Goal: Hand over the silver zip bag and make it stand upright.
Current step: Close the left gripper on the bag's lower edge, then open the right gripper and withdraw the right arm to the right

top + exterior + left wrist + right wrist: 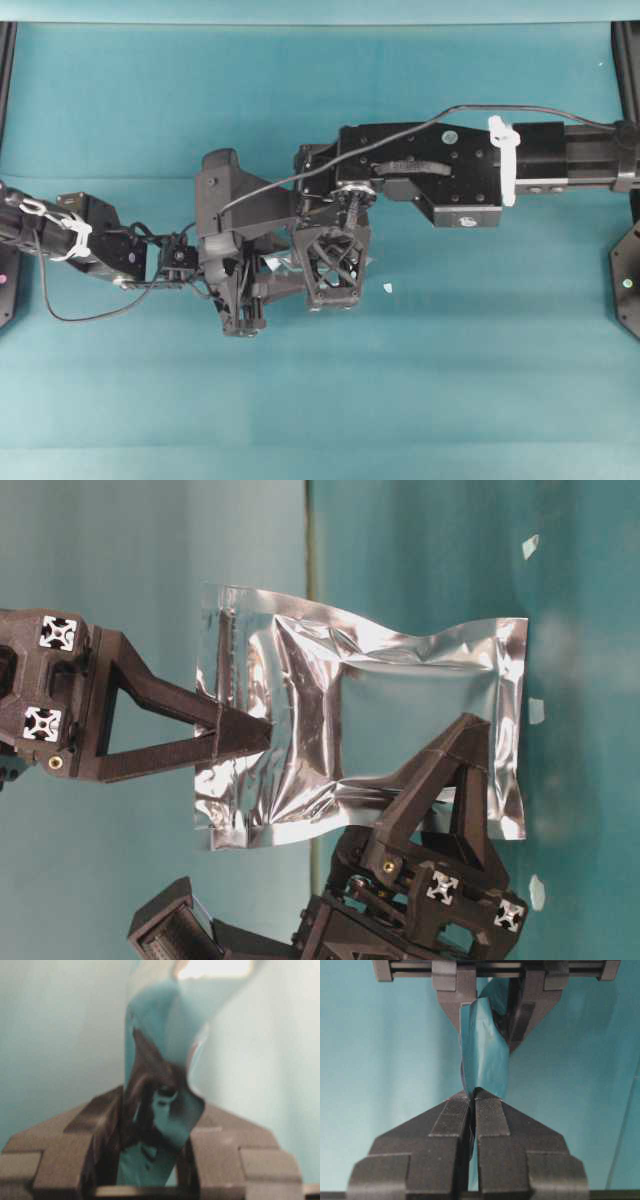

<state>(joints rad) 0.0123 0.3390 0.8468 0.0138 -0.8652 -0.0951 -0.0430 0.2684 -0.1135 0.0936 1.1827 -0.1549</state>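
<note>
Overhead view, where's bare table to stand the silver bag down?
Free: the teal table along the near edge, and the far strip above the arms. Crowded: the middle, where both grippers hold the silver zip bag, with a white fleck beside.

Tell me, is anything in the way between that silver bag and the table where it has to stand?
Nothing visible is. The left gripper and the right gripper are both clamped on the silver zip bag, and the teal table around it carries only tiny pale flecks.
</note>
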